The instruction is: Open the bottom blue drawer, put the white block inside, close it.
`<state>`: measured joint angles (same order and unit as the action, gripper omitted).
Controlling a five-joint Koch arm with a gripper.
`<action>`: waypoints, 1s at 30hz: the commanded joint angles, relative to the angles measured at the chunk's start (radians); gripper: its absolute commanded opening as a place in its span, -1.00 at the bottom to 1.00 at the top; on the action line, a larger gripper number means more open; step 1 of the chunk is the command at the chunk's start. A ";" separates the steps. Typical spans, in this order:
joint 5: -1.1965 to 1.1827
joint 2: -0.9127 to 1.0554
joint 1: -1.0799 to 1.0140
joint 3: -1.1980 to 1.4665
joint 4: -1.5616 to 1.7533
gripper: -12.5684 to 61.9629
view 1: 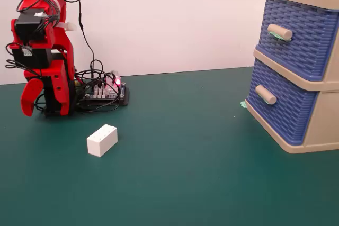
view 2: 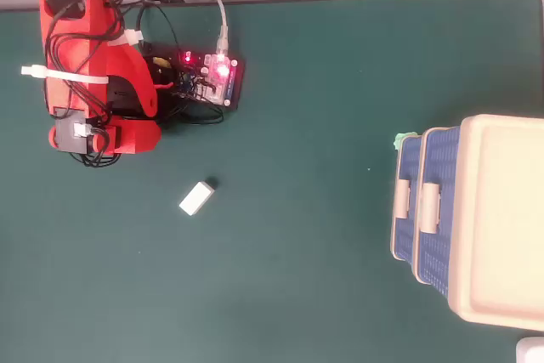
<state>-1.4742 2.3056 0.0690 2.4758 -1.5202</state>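
Observation:
The white block (view 1: 102,140) lies on the green mat, in front of the arm's base; it also shows in the overhead view (view 2: 195,199). The bottom blue drawer (view 1: 286,107) with its plain beige handle (view 1: 266,95) is shut, in the beige cabinet (view 1: 323,123) at the right. In the overhead view this drawer (view 2: 409,235) is the leftmost blue front. My red gripper (view 1: 45,110) hangs tips-down beside the arm's base at far left, jaws a little apart and empty, a short way from the block. The arm (view 2: 93,65) is folded over its base.
The top blue drawer (view 1: 302,35), whose handle (view 1: 279,32) has green bits, is shut. A lit circuit board (view 1: 103,92) with loose cables sits right of the base. A small green scrap (view 1: 243,104) lies by the cabinet's front corner. A white wall stands behind.

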 commanded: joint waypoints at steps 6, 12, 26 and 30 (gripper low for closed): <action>-0.003 0.044 0.011 0.020 -0.092 0.25; -0.006 0.046 0.009 -0.017 -0.100 0.25; -0.600 -0.058 0.551 -0.747 -0.029 0.24; -1.062 -0.210 1.035 -0.732 0.403 0.25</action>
<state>-2.3040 2.1384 0.9403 1.7702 -1.3499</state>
